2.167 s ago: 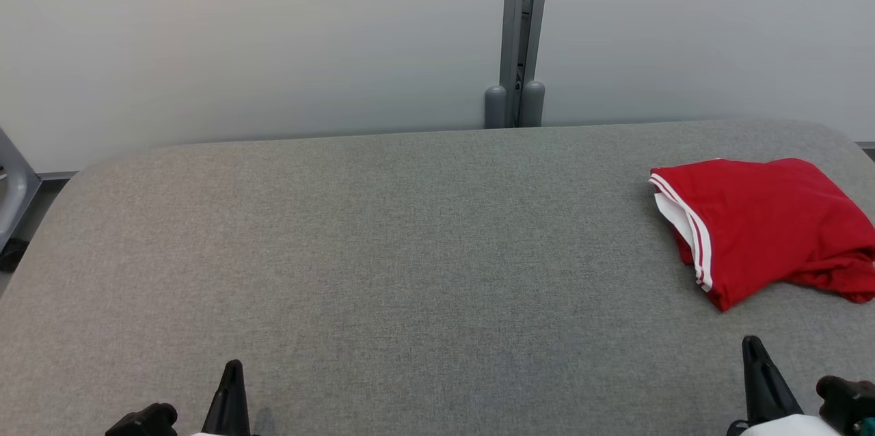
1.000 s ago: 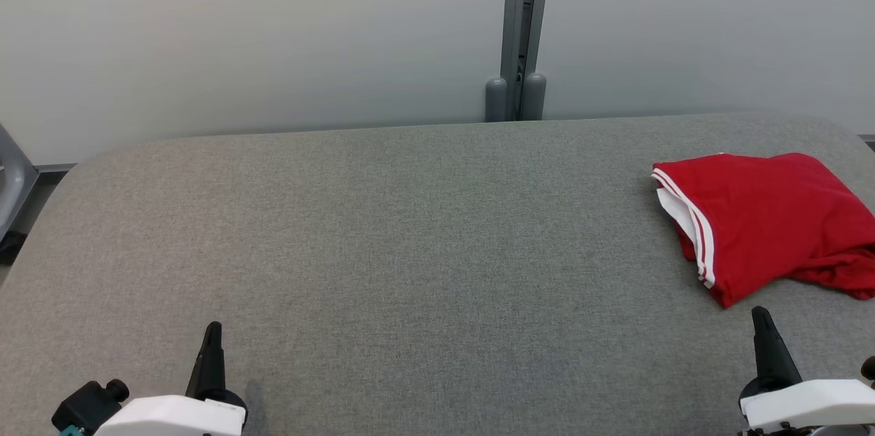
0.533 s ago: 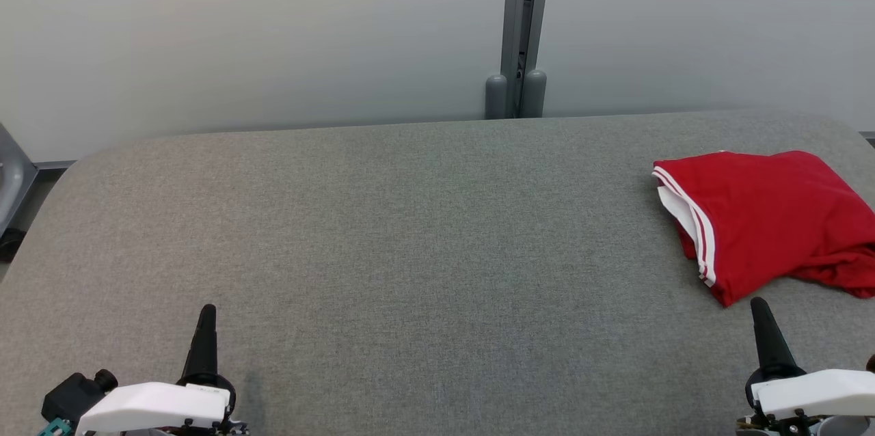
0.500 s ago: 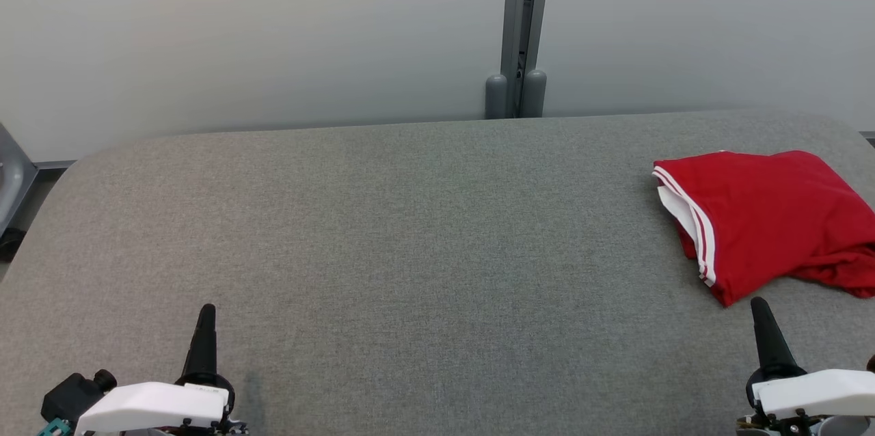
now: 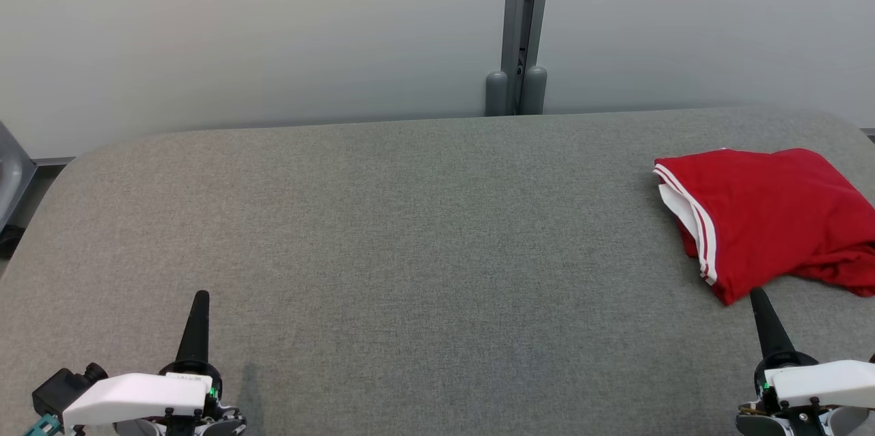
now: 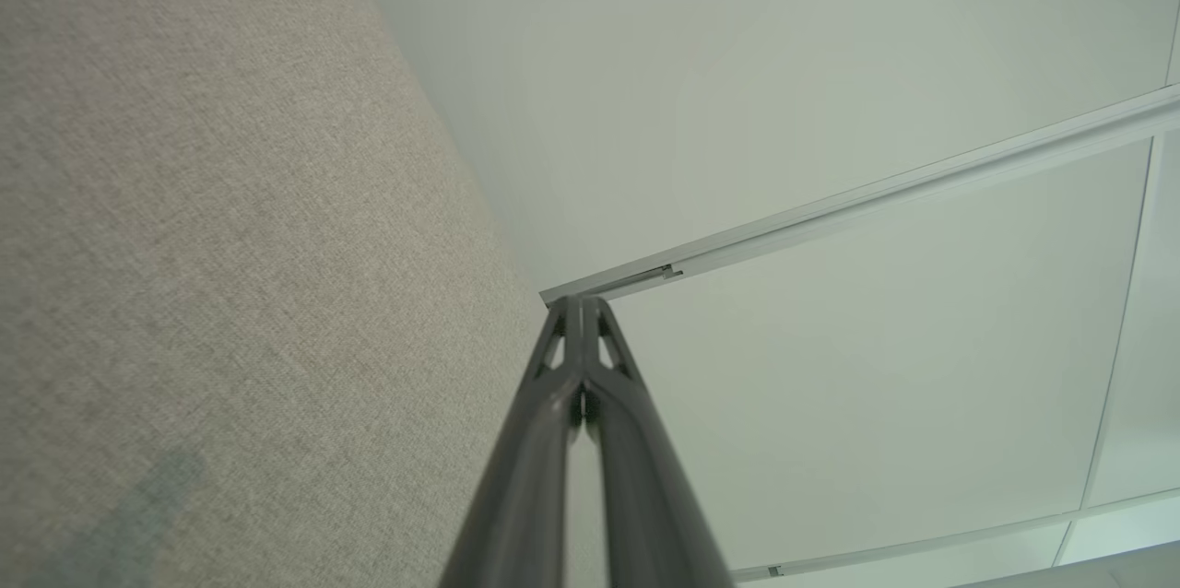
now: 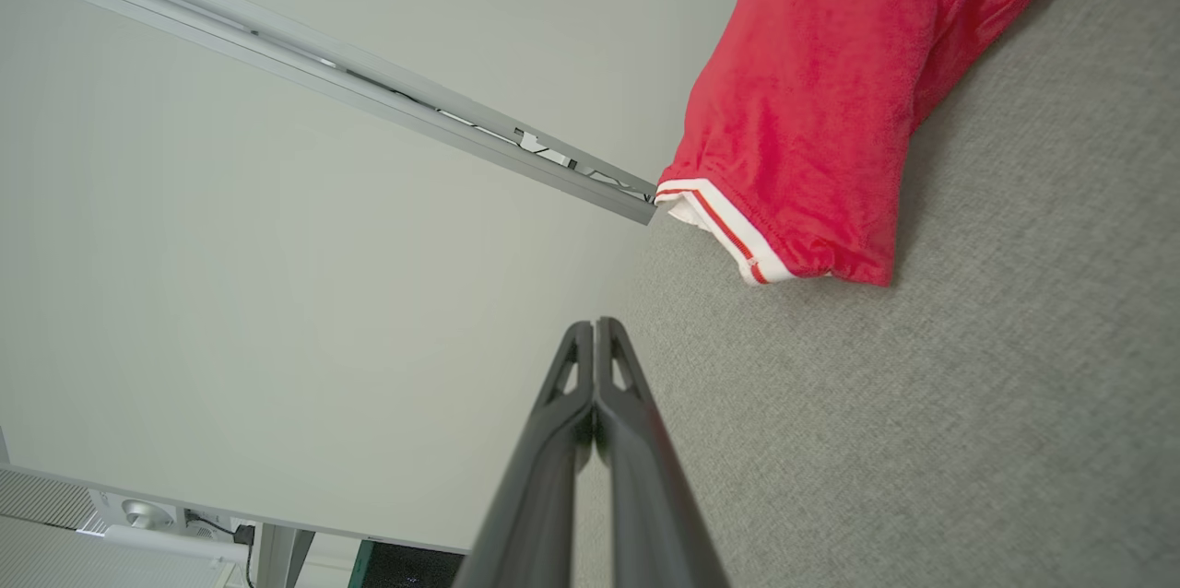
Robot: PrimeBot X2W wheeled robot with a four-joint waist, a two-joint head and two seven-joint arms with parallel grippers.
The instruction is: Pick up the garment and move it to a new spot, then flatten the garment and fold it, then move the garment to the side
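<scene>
Both arms sit low at the near edge of the grey table, fingers pointing straight ahead. The left gripper and right gripper are each pressed closed on nothing. The folded red garment lies on the table's right side, just beyond the right fingertips but clear of them — white-striped hem facing the centre, its length running sideways out of frame.

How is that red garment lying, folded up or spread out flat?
Folded, roughly: the red garment lies doubled into a compact bundle, layers showing at its white-striped hem, one edge rumpled.
</scene>
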